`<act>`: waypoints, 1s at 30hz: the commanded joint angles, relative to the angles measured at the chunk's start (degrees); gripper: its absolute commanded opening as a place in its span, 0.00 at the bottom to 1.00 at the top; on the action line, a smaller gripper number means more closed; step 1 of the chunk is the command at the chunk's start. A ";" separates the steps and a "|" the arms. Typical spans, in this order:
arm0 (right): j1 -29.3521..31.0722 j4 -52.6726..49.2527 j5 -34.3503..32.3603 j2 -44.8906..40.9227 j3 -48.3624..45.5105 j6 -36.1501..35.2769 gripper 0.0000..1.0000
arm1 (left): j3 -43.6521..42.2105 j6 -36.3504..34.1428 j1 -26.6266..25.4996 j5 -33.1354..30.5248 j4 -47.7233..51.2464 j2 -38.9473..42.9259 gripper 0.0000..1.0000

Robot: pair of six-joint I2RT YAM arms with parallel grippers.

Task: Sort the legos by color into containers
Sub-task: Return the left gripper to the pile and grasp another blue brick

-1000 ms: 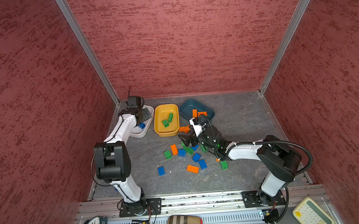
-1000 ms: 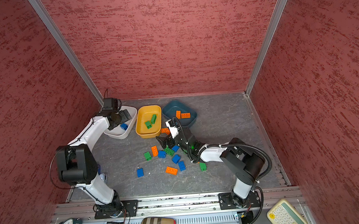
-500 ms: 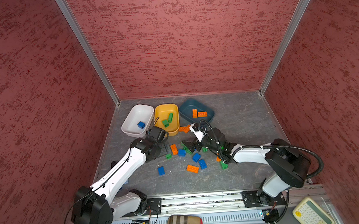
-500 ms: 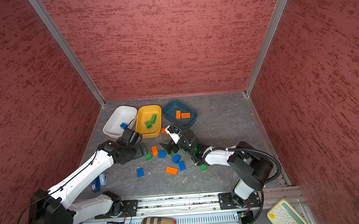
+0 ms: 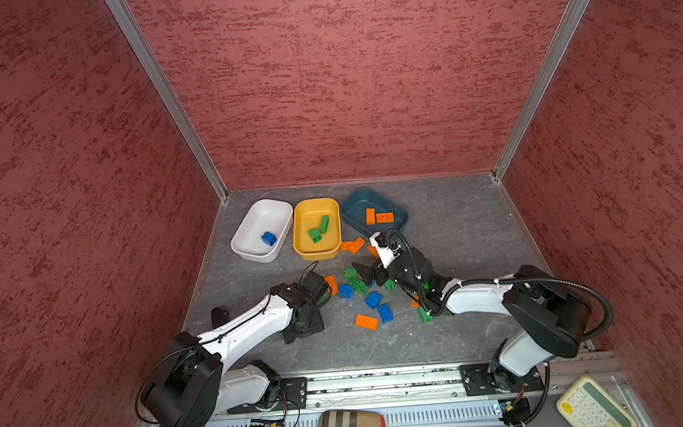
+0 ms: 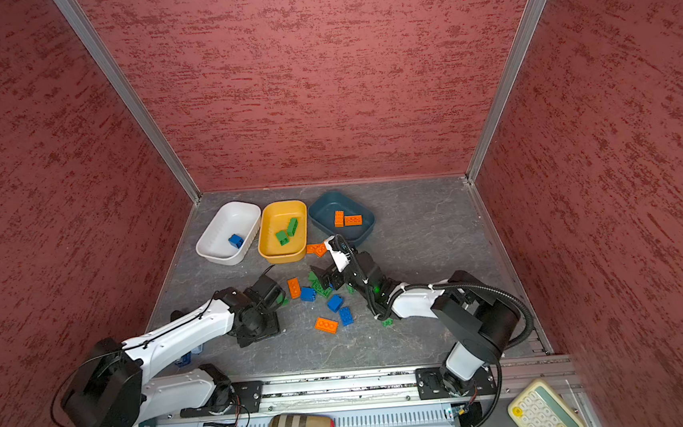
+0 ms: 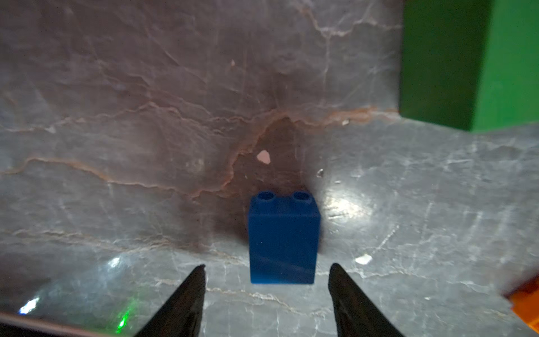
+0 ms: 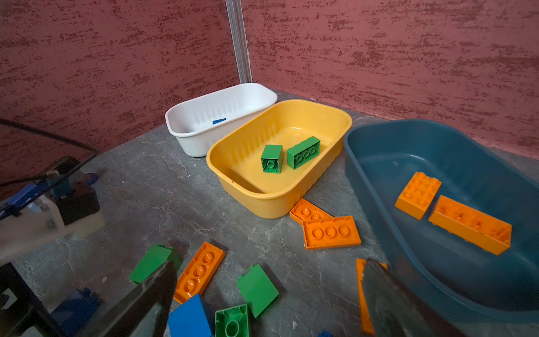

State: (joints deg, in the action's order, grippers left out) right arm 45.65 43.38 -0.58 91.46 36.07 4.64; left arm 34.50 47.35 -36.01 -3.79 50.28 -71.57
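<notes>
— Where do we stand with the left pincer?
— We see its fingers spread. A gap shows on each side of a small blue studded plastic brick, which rests untouched on the grey marbled worktop.
— And the right pincer?
— Spread wide too, pinching nothing, low over the loose blue, green and orange bricks mid-worktop.
— The tubs?
— From that pile, in both top views, the shallow white plastic tub lies at ten o'clock holding one blue brick. The yellow-orange tub sits at eleven with two green bricks. The dark teal tub sits at twelve with two orange bricks.
</notes>
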 commanded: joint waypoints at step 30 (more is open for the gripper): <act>0.30 -0.29 -1.91 0.20 2.64 0.16 0.99 | 8.08 -5.43 4.64 -9.12 -2.69 7.49 0.27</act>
State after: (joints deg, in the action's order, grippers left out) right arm 45.67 42.61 -0.75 91.55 37.56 5.58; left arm 38.26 44.66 -33.45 -9.52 46.54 -66.41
